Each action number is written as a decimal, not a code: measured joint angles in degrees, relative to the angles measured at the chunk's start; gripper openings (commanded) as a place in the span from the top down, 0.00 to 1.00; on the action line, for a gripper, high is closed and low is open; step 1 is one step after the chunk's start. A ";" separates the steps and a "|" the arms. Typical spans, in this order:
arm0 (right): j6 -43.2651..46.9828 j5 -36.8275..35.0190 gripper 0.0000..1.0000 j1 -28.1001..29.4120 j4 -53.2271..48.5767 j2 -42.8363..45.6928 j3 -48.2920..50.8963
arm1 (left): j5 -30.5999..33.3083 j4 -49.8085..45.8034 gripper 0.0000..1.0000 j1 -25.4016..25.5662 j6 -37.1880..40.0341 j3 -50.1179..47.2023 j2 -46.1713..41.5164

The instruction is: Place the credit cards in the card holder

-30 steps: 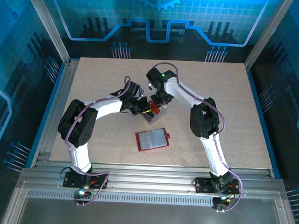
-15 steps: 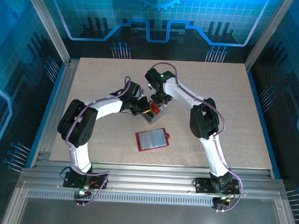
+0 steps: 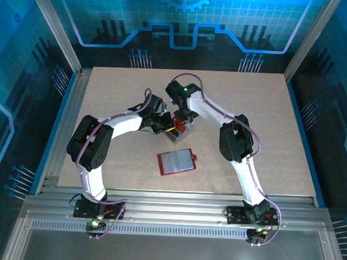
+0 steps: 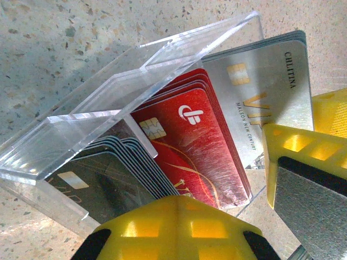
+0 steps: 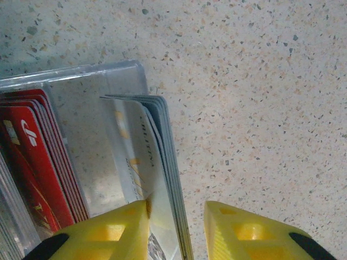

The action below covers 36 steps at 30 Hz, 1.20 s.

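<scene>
Straddling silver cards [image 5: 145,154], right claw [image 5: 174,210], lower card ends cropped.

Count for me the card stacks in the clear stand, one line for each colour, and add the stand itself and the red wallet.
Dark card stack: 1
Red card stack: 1
Silver card stack: 1
Clear stand: 1
Red card holder: 1
Total: 5
</scene>
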<state>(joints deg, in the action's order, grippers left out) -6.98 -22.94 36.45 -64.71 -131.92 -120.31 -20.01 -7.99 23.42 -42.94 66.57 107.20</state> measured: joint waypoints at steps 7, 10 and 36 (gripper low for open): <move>0.24 -1.01 0.67 0.37 -0.04 0.00 0.00 | 0.00 0.00 1.00 0.00 0.00 0.00 0.00; 0.44 -1.14 0.67 0.42 -0.07 0.00 0.00 | 0.00 0.00 1.00 0.00 0.00 0.00 0.00; 0.66 -4.24 0.68 0.72 -0.85 1.07 -0.15 | 0.00 0.63 1.00 0.00 0.00 -0.31 0.00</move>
<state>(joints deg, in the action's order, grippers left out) -6.33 -27.18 37.17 -65.56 -130.85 -120.46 -20.01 -7.35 23.42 -42.94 66.26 107.20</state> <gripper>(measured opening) 0.317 0.053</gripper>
